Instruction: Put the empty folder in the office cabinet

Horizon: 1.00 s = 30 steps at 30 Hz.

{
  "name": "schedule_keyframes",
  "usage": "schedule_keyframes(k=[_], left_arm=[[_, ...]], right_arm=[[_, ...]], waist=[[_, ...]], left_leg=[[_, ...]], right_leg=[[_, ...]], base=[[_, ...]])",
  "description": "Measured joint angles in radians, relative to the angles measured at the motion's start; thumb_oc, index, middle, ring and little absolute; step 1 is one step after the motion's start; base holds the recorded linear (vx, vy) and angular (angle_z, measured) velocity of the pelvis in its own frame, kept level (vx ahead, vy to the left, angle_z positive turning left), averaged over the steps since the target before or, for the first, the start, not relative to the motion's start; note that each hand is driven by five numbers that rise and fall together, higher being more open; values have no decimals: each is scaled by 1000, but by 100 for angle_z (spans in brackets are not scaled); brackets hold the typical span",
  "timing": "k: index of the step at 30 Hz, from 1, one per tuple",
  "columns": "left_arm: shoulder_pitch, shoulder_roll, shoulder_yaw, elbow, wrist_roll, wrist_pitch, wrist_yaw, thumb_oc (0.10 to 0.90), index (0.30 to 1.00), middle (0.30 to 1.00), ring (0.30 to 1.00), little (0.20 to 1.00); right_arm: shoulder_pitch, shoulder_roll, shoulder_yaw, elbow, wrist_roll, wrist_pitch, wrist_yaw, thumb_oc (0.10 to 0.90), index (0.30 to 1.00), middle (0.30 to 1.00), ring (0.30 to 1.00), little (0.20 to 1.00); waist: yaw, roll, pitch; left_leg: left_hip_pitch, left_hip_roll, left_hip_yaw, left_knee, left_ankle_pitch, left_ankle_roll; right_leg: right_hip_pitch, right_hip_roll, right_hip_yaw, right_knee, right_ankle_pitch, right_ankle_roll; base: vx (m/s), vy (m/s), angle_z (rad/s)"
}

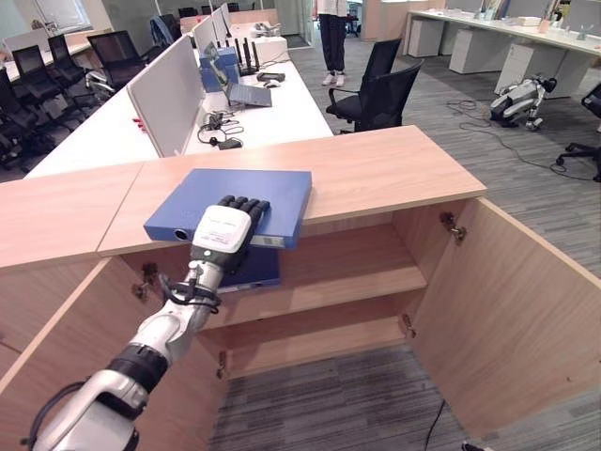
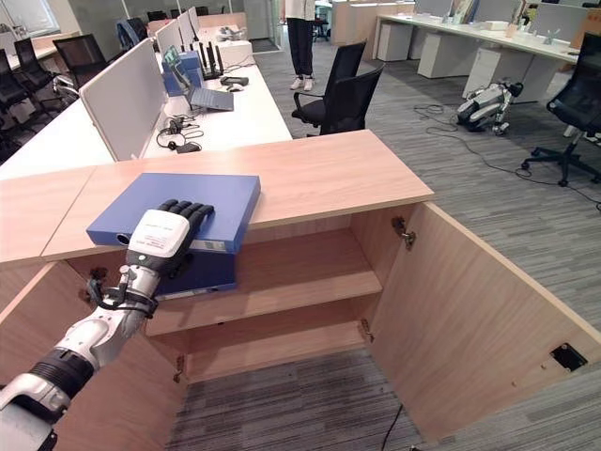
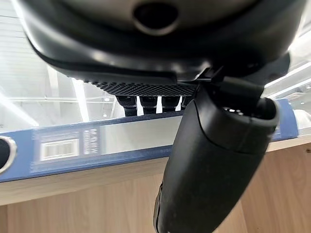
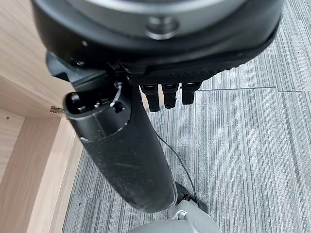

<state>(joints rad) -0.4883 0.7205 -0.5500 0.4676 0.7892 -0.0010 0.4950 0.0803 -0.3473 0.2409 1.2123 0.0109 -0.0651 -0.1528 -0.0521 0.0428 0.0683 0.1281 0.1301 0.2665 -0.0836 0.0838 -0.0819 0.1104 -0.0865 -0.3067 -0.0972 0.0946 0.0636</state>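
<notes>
An open-plan office surrounds a wooden cabinet (image 1: 376, 178) with both doors open. One blue folder (image 1: 235, 202) lies flat on its top, spine with label toward the robot, overhanging the front edge. The left robot hand (image 1: 225, 235) rests open on it, fingers above, thumb pointing down. A second folder (image 1: 252, 271) sits on the shelf (image 1: 347, 277). The right robot hand (image 4: 165, 94) hangs over carpet, fingers loosely extended.

An open-plan office with grey striped carpet (image 1: 526, 202). Long white desks (image 1: 272, 117) run back, split by grey dividers (image 1: 169, 99), with a laptop (image 1: 249, 94) and headsets on top. Black chairs (image 1: 380, 94) stand beside them — more at the far left. White desks (image 1: 488, 33) line the right wall. A person (image 1: 331, 38) stands far back — legs only.
</notes>
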Motion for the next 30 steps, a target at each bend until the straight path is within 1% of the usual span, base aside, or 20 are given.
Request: schedule_keyframes(k=[3,4,5,6,12,13,15,19,26,30], left_arm=[[-3,-2,0,0,-1,0,0,800,900,900,900,900],[-3,-2,0,0,-1,0,0,769,853,853,853,853],[-3,-2,0,1,-1,0,0,726,789,789,789,789],[-3,-2,0,1,-1,0,0,400,300,300,300,300],[-38,-10,6,0,-39,2,38,400,300,300,300,300],[-48,-22,28,-4,-39,4,59,400,300,300,300,300],[-55,-26,42,-8,-39,3,58,400,300,300,300,300],[-55,-29,41,-11,-38,1,60,400,300,300,300,300],[-46,-29,58,-80,-38,15,55,400,300,300,300,300],[-24,-28,67,-157,-37,9,36,400,300,300,300,300]], right_arm=[[0,0,0,0,0,0,0,800,900,900,900,900],[0,0,1,0,0,0,0,800,900,900,900,900],[0,0,1,0,0,0,0,800,900,900,900,900],[0,0,1,0,0,0,0,800,900,900,900,900],[1,0,2,0,0,0,0,800,900,900,900,900],[1,0,3,0,0,0,0,800,900,900,900,900],[-1,0,3,-1,0,-1,0,800,900,900,900,900],[-1,0,14,-1,0,-1,0,800,900,900,900,900],[-1,2,20,-2,0,1,0,800,900,900,900,900],[0,3,20,-2,0,3,0,800,900,900,900,900]], waist=[[0,-2,0],[0,-3,0],[0,-4,0],[0,-6,0],[1,-11,-1],[2,-11,-1],[2,-11,-1],[2,-12,-2],[9,-12,-2],[29,-12,-2]], left_leg=[[0,1,1,0,0,0],[0,1,1,0,0,0],[0,2,1,0,0,0],[0,2,1,1,0,0],[4,2,2,0,0,-1],[4,2,1,0,-1,-1],[5,3,2,0,-1,-1],[5,5,2,0,-1,-1],[6,6,0,0,-1,-1],[6,6,-3,0,-1,-1]], right_leg=[[-1,1,1,0,0,0],[-1,2,2,0,0,0],[-1,2,2,0,0,0],[-1,2,2,0,0,0],[2,2,2,0,0,0],[2,2,2,0,0,0],[4,3,2,0,0,0],[3,5,2,0,0,-1],[5,5,1,0,0,-1],[6,5,-2,0,-1,-1]], base=[[0,0,0],[0,0,0],[0,0,0],[0,0,0],[0,0,0],[0,0,0],[0,0,0],[0,0,0],[0,0,0],[0,0,0]])
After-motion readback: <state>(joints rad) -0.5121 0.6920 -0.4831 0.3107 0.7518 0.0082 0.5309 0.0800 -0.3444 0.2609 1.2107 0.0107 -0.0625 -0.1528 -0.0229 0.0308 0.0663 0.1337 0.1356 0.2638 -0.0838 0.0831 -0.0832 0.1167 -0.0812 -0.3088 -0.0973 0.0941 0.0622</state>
